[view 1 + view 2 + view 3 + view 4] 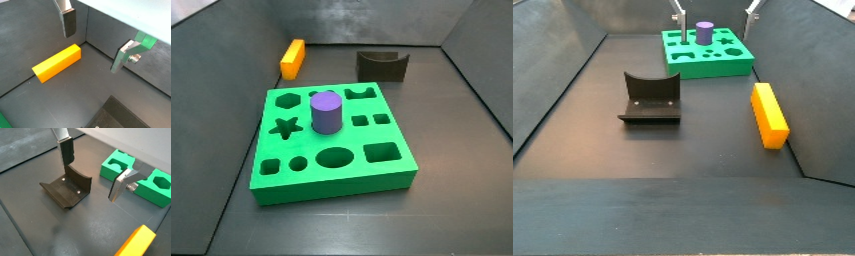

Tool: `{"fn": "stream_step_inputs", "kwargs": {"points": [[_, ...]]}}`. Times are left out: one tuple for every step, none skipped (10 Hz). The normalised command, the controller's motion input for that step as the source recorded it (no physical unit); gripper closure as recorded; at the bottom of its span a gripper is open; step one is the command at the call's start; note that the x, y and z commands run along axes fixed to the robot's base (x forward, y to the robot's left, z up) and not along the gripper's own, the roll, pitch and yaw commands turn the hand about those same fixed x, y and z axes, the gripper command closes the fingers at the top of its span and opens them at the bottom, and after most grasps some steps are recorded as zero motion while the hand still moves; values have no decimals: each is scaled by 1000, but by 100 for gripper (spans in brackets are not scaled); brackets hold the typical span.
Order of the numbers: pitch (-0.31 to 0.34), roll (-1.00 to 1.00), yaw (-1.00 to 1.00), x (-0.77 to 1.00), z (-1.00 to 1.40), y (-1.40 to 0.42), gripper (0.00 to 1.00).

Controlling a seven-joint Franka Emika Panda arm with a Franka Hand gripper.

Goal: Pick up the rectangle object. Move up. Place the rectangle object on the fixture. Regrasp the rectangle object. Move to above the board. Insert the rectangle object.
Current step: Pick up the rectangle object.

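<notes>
The rectangle object is a plain orange-yellow block lying flat on the dark floor next to a side wall; it also shows in a wrist view and a side view. The dark fixture with its curved notch stands on the floor apart from the block. The green board lies flat on the floor. My gripper hangs high above the floor, open, with nothing between its fingers. In a side view only its fingertips show, above the floor between the block and the fixture.
A purple cylinder stands upright in a hole of the board. Dark walls close in the floor on several sides. The block lies close along one wall.
</notes>
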Motion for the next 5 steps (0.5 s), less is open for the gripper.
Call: {"fn": "stream_step_inputs", "kwargs": {"points": [[0, -50, 0, 0, -51, 0, 0], [0, 0, 0, 0, 0, -57, 0], [-54, 53, 0, -117, -200, -111, 0], [-90, 69, 0, -354, -397, 0, 0], [-139, 74, 0, -597, -560, 83, 0]]}}
